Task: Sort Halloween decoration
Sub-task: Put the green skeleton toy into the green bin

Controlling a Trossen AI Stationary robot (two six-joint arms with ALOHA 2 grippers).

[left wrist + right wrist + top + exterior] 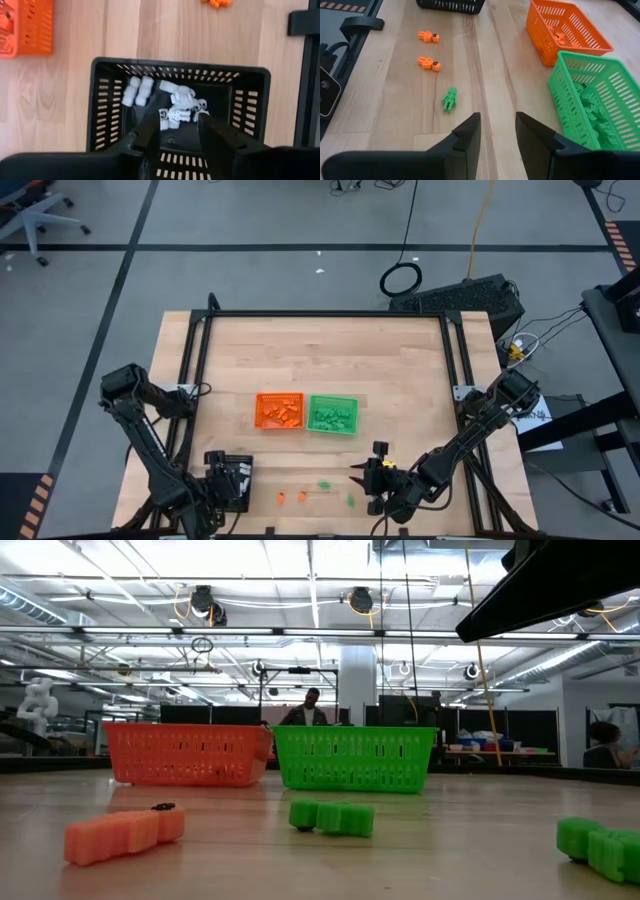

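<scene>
1. The left gripper (179, 131) sits at the lower left of the high view, poised over the black basket (229, 480). In its wrist view the fingers stand spread with nothing between them, above a heap of white skeleton trinkets (176, 104) lying inside that basket.
2. The right gripper (496, 131) is at the lower centre-right of the high view, pointing toward the middle of the table. Its fingers are parted and hold nothing; bare wood shows in the gap.
3. Loose trinkets lie near the table's lower edge: two orange trinkets (291, 497) just right of the black basket, one green trinket (324, 485) further right, and another green trinket (351, 501) just left of the right gripper.
4. The orange basket (279, 411) and the green basket (333, 414) stand side by side at the centre of the table (320, 350), each holding pieces of its own colour.
5. The upper half of the table is open wood, bounded by a dark frame (325, 314).
</scene>
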